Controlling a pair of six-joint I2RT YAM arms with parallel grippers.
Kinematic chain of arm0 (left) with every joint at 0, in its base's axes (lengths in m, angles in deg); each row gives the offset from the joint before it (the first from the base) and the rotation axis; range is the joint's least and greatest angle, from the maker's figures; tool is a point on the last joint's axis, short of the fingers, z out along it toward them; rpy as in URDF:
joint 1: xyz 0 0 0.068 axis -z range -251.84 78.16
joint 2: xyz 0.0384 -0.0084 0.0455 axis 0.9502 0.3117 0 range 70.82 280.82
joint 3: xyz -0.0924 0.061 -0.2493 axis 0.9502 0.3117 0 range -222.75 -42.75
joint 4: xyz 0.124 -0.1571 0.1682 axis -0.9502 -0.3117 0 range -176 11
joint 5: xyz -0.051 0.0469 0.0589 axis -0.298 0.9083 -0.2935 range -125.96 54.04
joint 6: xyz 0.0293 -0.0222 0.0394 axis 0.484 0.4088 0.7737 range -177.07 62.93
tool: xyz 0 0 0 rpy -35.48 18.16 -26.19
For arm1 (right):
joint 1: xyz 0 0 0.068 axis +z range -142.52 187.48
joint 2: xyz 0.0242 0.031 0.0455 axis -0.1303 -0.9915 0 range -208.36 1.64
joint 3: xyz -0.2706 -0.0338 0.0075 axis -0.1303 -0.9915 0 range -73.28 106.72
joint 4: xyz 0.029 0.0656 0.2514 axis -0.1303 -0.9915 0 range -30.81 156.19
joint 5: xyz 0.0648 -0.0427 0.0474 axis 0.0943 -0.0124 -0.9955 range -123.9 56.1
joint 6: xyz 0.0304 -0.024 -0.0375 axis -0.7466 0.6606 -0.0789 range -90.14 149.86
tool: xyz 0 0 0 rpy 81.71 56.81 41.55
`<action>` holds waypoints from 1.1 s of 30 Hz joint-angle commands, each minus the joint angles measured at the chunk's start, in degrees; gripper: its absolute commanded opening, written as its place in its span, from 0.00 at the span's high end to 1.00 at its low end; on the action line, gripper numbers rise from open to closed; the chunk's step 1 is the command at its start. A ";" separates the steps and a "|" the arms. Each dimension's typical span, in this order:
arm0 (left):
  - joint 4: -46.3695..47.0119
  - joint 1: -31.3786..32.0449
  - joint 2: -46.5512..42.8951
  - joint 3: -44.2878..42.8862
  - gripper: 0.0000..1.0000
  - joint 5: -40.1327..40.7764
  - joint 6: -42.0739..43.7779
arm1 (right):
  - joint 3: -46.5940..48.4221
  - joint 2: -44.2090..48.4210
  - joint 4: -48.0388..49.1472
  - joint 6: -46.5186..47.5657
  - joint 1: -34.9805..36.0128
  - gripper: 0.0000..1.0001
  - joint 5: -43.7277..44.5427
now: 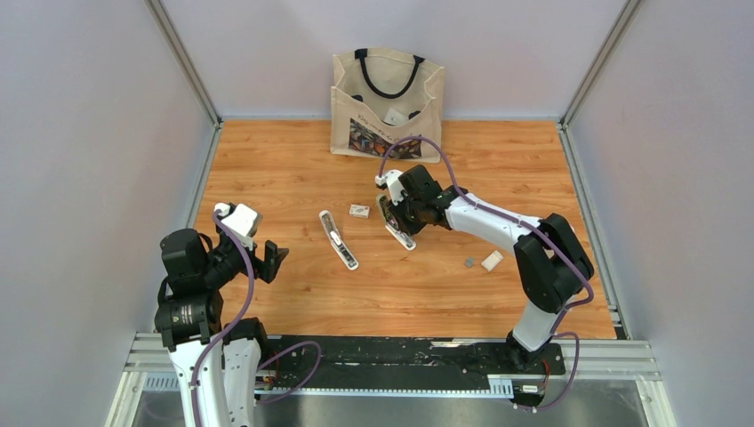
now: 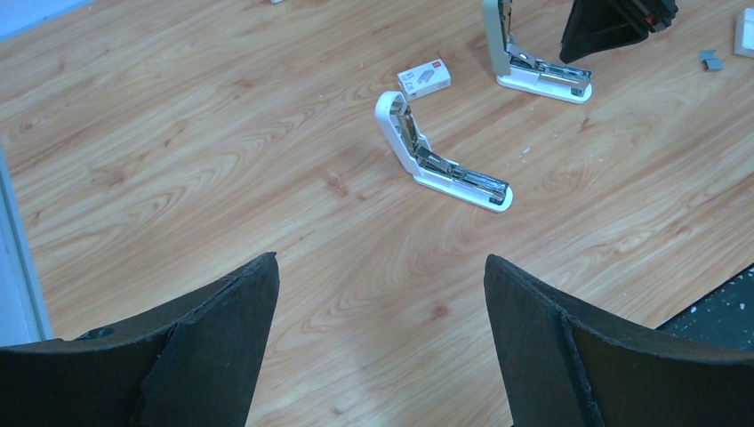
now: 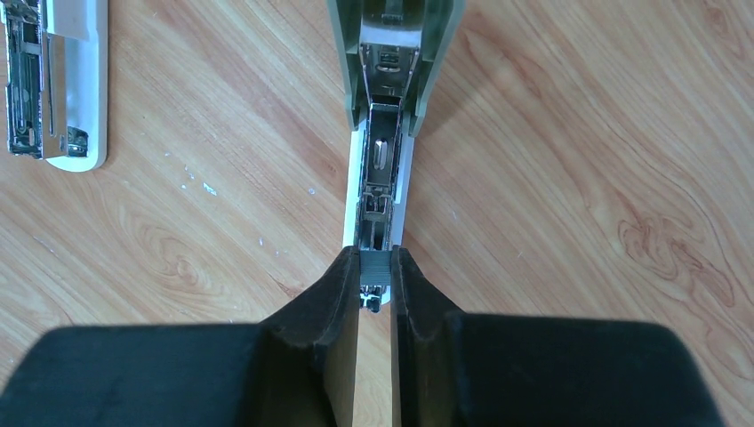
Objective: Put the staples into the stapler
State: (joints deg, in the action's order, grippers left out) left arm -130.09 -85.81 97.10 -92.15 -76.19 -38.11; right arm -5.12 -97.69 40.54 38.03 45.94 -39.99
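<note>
Left gripper (image 2: 378, 271) hung wide open and empty over the table's (image 1: 284, 302) front-left. White stapler (image 1: 339, 240) lay opened mid-table. Right gripper (image 3: 375, 253) was pinched tight on the staples (image 3: 373, 267), at the open magazine end of the grey-green stapler (image 3: 384, 169). Staple box (image 1: 358, 211) was beside it, tote bag (image 1: 387, 102) at the back.
</note>
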 commanded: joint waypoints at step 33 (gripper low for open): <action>1.78 -0.79 -0.62 0.63 0.07 -1.08 -0.42 | 0.39 -2.18 0.43 0.10 0.21 0.87 -1.91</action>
State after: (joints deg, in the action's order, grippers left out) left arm -130.09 -85.86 97.10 -92.13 -76.19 -38.11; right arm -5.14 -99.51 40.25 38.07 45.94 -41.08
